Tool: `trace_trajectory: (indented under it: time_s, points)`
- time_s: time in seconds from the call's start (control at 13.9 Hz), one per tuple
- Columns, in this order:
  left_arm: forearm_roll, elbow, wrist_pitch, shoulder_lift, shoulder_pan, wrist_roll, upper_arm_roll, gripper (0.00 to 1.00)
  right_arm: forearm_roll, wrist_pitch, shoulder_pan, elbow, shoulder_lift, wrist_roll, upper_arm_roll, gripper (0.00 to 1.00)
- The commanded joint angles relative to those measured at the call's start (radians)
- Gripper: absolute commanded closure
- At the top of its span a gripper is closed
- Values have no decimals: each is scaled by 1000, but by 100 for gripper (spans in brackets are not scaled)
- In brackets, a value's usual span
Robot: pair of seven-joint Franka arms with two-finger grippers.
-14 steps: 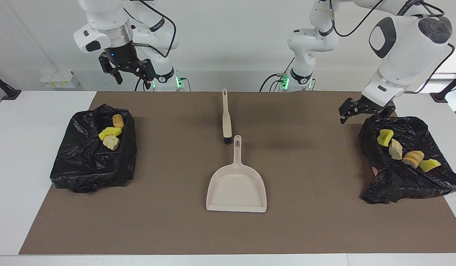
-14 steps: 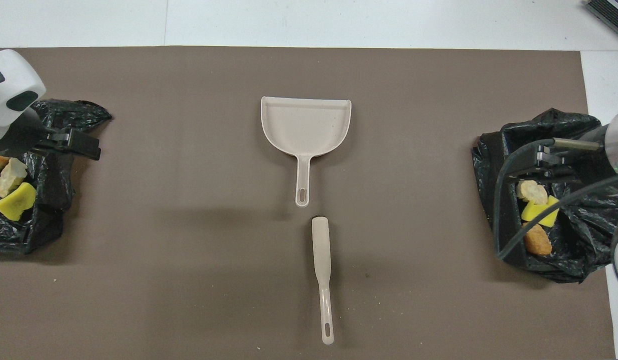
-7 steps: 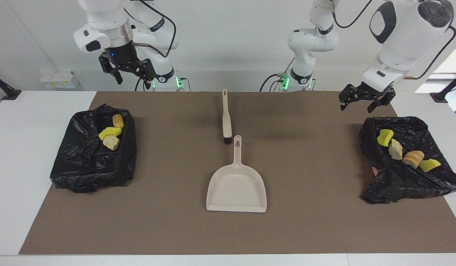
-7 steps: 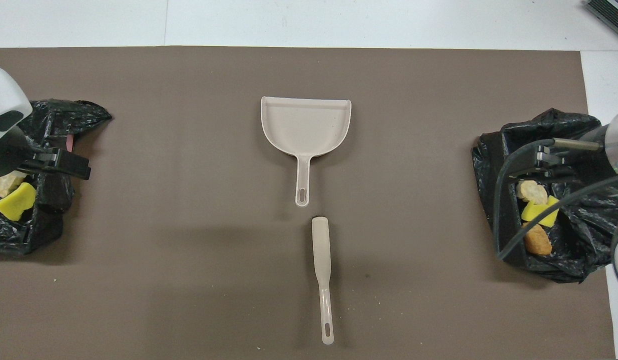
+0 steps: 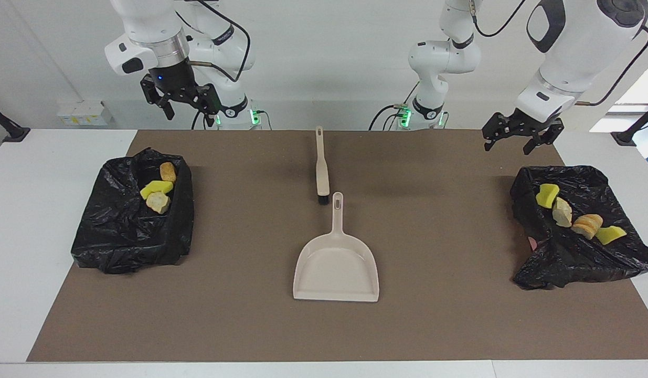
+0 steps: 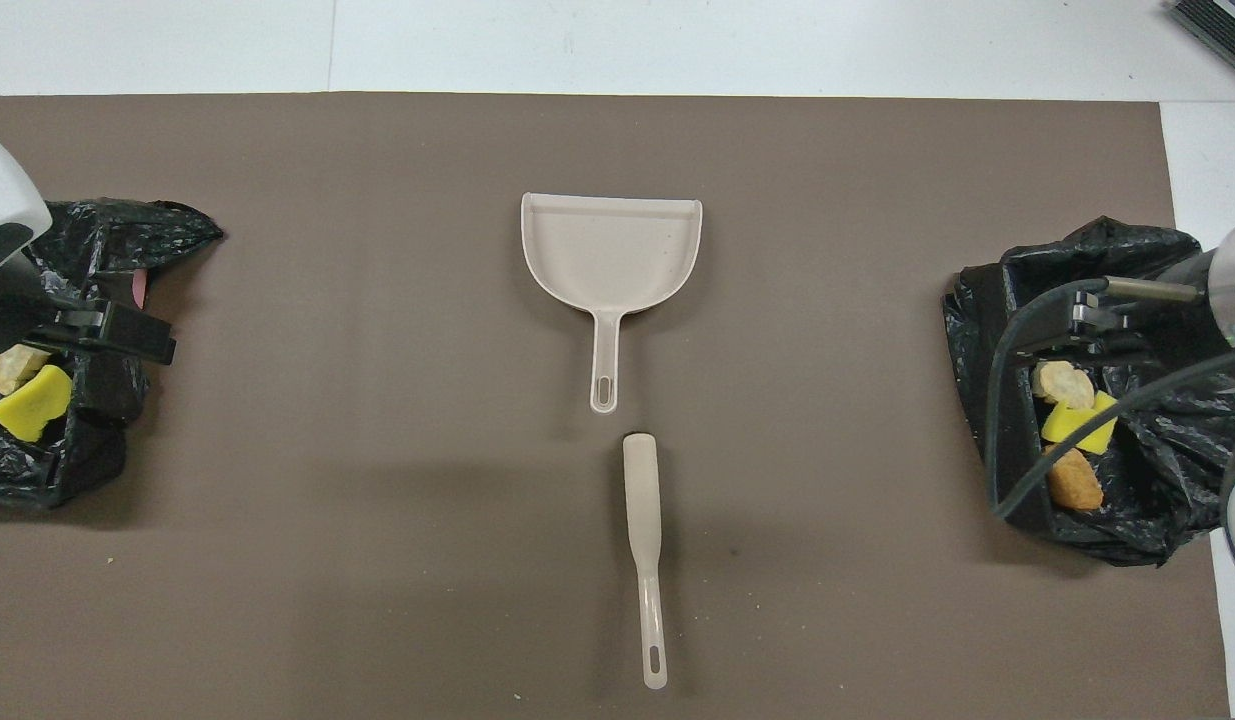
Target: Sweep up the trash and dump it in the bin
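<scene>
The trash (image 5: pixel 564 211) lay in two black bags (image 5: pixel 132 220), one at each end of the desk (image 5: pixel 40 210). We held our left gripper (image 5: pixel 519 137) open above the bag at our left arm's end. Our right gripper (image 5: pixel 183 102) waited open over the other bag. The dustpan (image 5: pixel 336 268) and brush (image 5: pixel 321 168) lay between the bags.

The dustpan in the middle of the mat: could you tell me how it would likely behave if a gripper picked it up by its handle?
The dustpan looks like thin moulded plastic, so probably stiff and light. Its wide tray would likely stay rigid with the slim handle. Lying flat, it should slide, not roll.
</scene>
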Motion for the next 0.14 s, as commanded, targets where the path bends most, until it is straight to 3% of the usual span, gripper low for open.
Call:
trace_trajectory:
  time_s: [0.0,0.07]
  points:
    - [3,9,-17,-6,-4,11,-2,0,20,7,-15,-28,-24,-32,4,0]
    - [3,9,-17,-6,-2,11,0,0,20,7,-15,-28,-24,-32,4,0]
